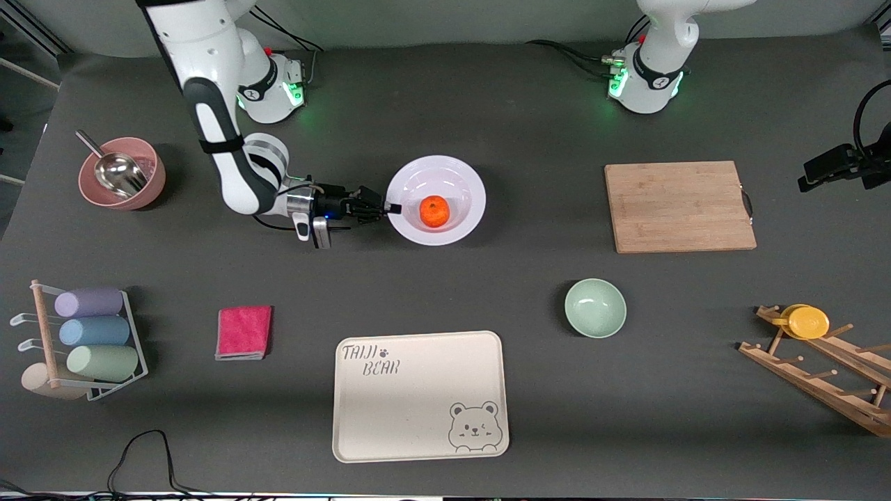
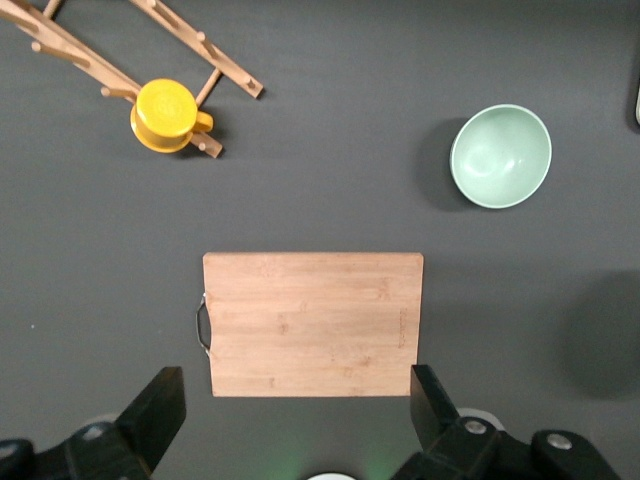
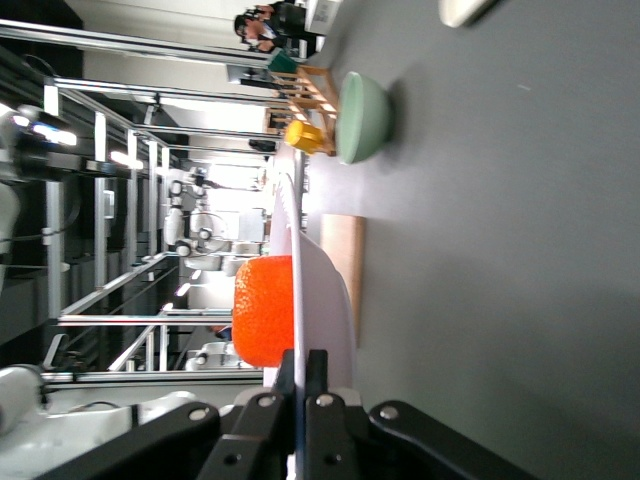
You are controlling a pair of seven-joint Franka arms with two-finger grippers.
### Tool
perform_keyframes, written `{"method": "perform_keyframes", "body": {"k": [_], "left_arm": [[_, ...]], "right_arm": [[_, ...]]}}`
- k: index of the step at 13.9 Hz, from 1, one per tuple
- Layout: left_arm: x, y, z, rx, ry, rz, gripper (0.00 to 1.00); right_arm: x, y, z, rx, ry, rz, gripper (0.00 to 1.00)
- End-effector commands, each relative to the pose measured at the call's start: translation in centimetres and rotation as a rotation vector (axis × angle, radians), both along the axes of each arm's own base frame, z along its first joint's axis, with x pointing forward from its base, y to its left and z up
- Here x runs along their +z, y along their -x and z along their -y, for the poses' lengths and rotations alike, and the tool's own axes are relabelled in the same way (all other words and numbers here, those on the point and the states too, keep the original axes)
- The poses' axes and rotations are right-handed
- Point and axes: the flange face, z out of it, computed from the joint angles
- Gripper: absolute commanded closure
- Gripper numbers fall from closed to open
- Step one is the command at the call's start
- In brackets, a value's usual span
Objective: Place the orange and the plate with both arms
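Note:
The white plate (image 1: 445, 167) is above mid-table, on the side away from the front camera. The orange (image 1: 434, 211) sits in its well. My right gripper (image 1: 392, 208) reaches in level from the right arm's end and is shut on the plate's rim. The right wrist view shows its fingers (image 3: 318, 372) clamped on the thin white rim (image 3: 325, 290), with the orange (image 3: 262, 310) just past them. The plate is lifted off the table. My left gripper (image 2: 295, 392) is open and empty, high above the table near the wooden cutting board (image 2: 312, 322). It is at the right edge of the front view.
The cutting board (image 1: 679, 207) lies toward the left arm's end. A mint-green bowl (image 1: 595, 307) and a cream bear tray (image 1: 420, 396) lie nearer the front camera. A pink cloth (image 1: 243, 332), a pink bowl with a scoop (image 1: 122, 174), a cup rack (image 1: 83, 341) and a wooden rack with a yellow cup (image 1: 807, 322) stand around.

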Motion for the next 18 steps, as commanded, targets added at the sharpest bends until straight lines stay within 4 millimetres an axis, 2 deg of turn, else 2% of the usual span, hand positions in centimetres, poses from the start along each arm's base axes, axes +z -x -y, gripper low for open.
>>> {"method": "perform_keyframes", "body": {"k": [1,3,4,8,11,13,15,17,18], "left_arm": [[0.4,0.4,1.1,-0.032,0.008,0.033,0.0],[0.1,0.2,1.0,-0.034,0.008,0.033,0.0],[0.1,0.3,0.9,-0.036,0.009,0.028,0.0],[1.4,1.9,1.2,-0.039,0.01,0.001,0.0],[1.6,2.2,2.2,-0.051,0.011,-0.01,0.0],[1.8,2.6,2.2,-0.059,0.012,-0.018,0.0],[2.0,2.7,2.2,-0.061,0.01,-0.016,0.0],[1.6,2.6,2.4,-0.062,0.009,-0.025,0.0],[1.4,2.5,2.4,-0.062,0.009,-0.029,0.0]], "right_arm": [[2.6,-3.3,0.0,-0.003,-0.015,0.008,1.0],[2.7,-7.3,-0.2,-0.021,-0.007,-0.005,1.0],[3.2,-9.8,-0.7,-0.01,0.003,-0.001,1.0],[5.8,-20.2,-0.3,-0.016,0.039,0.015,1.0],[6.5,-27.4,0.2,-0.046,0.044,0.027,1.0],[6.9,-30.5,0.1,-0.058,0.035,0.019,1.0],[6.8,-33.3,0.8,-0.076,0.039,0.015,1.0],[7.0,-35.1,1.3,-0.125,0.051,0.014,1.0],[6.5,-35.6,1.4,-0.158,0.069,0.019,1.0]]}}
